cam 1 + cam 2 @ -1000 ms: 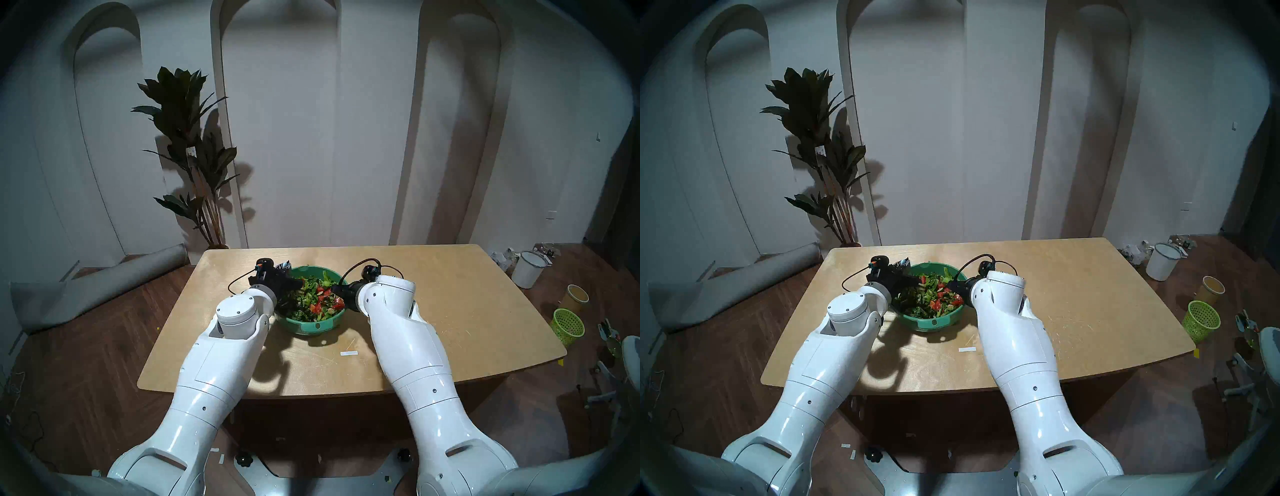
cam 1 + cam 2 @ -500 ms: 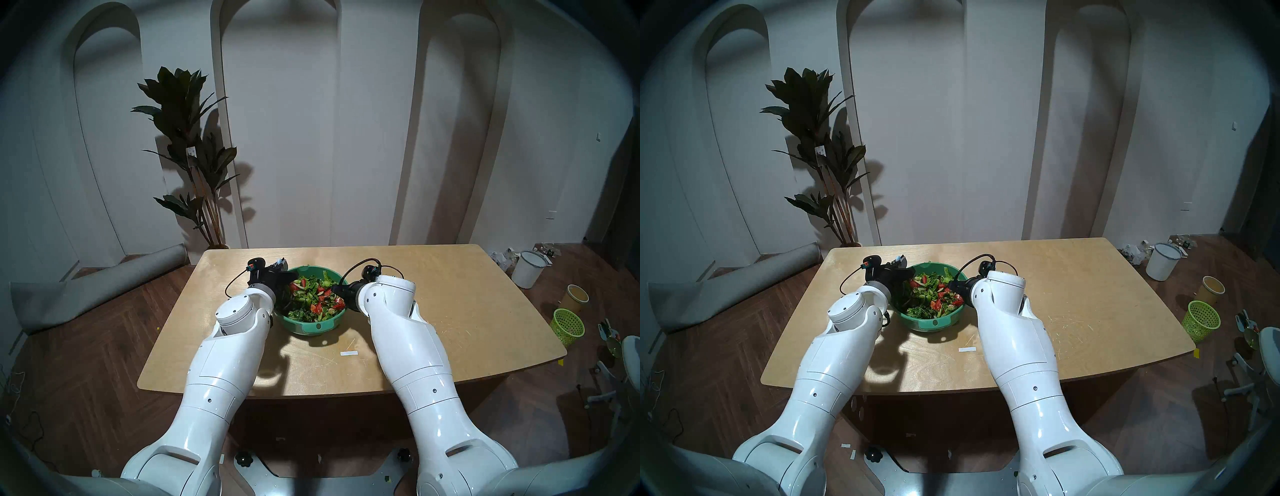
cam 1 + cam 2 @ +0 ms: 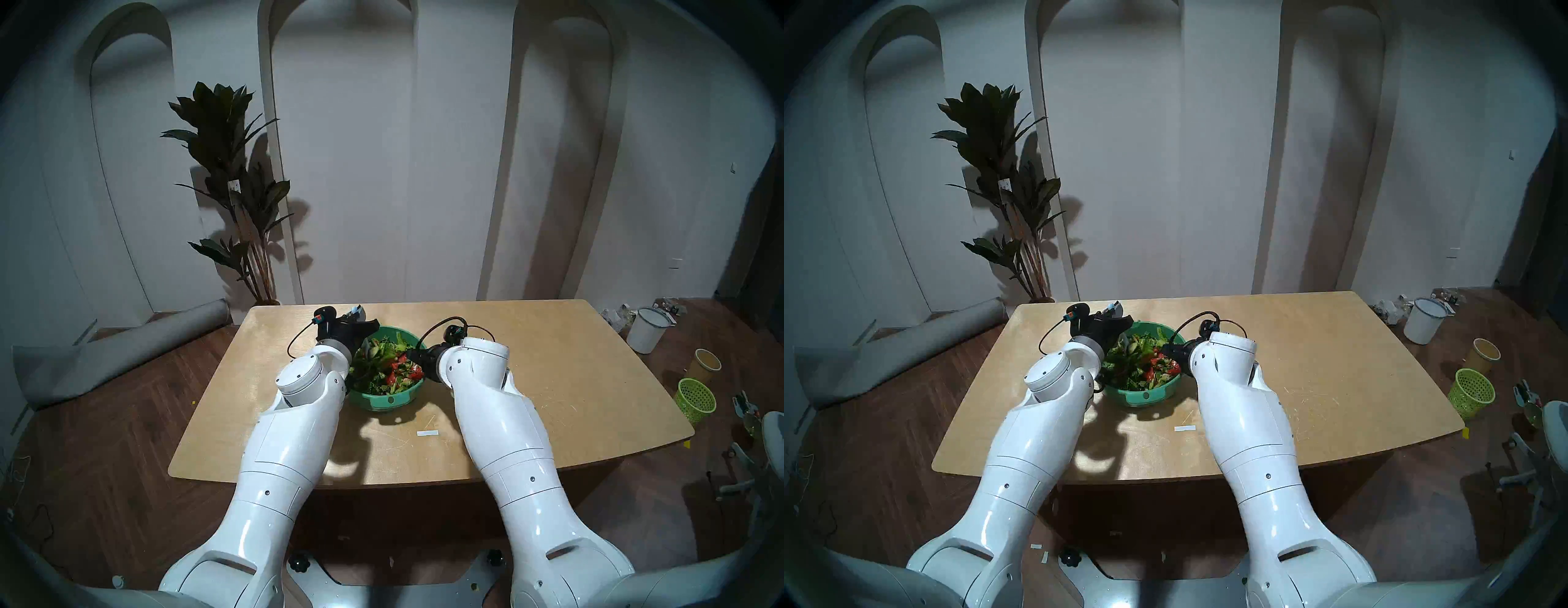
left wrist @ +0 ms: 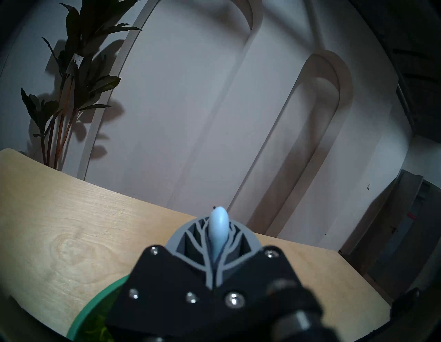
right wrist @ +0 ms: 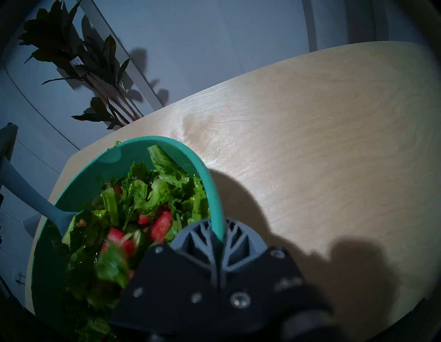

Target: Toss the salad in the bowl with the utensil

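Left tool (image 4: 216, 241) clamps the fork (image 4: 217, 232) over the salad (image 5: 133, 215) — right tool (image 5: 218, 235) pinches the bowl (image 5: 216, 205) rim.

left arm (image 3: 292, 433): reaches forward, gripper (image 4: 218, 241) level, pinched tight on a blue handle | right arm (image 3: 500, 429): reaches forward, gripper (image 5: 218, 241) tipped down, pinched on a rim

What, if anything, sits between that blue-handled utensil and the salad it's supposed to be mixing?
Nothing visible. The left end effector is shut on the utensil, whose lower end already reaches into the salad inside the bowl. The right end effector clamps the bowl's rim.
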Robot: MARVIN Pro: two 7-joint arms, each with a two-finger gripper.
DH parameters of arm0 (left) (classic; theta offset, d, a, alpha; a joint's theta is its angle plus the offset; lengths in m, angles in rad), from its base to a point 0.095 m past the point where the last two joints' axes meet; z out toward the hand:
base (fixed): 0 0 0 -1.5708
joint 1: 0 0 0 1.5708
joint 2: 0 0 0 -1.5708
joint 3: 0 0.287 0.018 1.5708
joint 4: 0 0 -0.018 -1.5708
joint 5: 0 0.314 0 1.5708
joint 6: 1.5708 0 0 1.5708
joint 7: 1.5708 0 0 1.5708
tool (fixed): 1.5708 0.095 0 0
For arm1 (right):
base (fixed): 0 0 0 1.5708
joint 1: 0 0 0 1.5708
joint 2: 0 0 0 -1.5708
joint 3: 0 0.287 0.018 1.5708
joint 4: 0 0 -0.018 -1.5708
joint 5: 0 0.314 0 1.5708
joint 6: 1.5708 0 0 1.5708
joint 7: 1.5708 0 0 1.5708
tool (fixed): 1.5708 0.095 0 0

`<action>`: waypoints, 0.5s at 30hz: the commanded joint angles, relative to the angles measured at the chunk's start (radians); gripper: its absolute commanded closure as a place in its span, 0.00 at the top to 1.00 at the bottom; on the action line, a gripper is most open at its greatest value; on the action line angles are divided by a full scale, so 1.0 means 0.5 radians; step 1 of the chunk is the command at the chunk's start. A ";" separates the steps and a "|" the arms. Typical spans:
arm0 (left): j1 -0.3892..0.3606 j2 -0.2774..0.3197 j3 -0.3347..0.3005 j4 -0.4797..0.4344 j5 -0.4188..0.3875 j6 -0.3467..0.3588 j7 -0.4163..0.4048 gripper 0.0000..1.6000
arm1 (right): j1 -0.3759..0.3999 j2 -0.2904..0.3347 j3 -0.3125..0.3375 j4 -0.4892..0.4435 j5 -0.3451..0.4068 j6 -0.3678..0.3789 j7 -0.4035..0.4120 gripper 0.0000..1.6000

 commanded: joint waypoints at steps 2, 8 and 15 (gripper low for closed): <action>-0.033 -0.050 0.066 -0.130 0.011 0.009 -0.002 0.00 | 0.021 -0.010 0.000 -0.043 0.004 -0.001 0.001 0.00; -0.023 0.054 0.205 -0.200 0.144 -0.040 -0.091 0.00 | 0.021 -0.010 0.000 -0.042 0.003 -0.002 0.002 0.00; 0.035 0.299 0.387 -0.291 0.453 -0.085 -0.301 0.00 | 0.022 -0.010 0.000 -0.039 0.002 -0.002 0.003 0.00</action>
